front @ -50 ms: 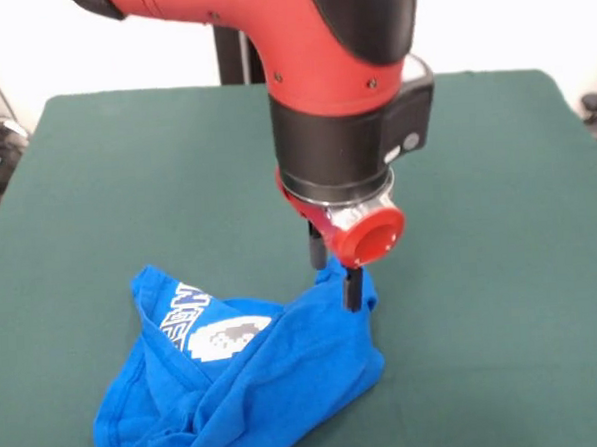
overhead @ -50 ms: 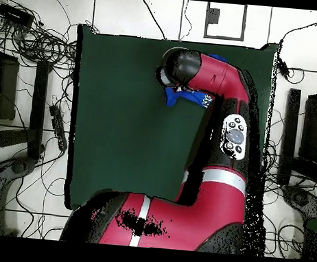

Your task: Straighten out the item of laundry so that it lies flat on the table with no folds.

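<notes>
The item of laundry (front @ -50 ms: 256,376) is a bright blue T-shirt, crumpled in folds near the front of the dark green table (front @ -50 ms: 116,183). Its white pixel print and lettering show on the left part. My gripper (front @ -50 ms: 336,272) hangs over the shirt's right corner, open around a peak of blue cloth drawn up between the black fingers (front @ -50 ms: 354,289). In the overhead view the arm (overhead @ -50 ms: 214,79) covers most of the shirt (overhead @ -50 ms: 175,97). Only small blue bits show beside it, and the gripper itself is hidden.
The table (overhead @ -50 ms: 121,119) spreads wide behind and to both sides of the shirt. Cables and equipment (overhead @ -50 ms: 38,43) lie on the floor beyond the table's edges. A red knob (front @ -50 ms: 369,238) juts from the wrist just above the fingers.
</notes>
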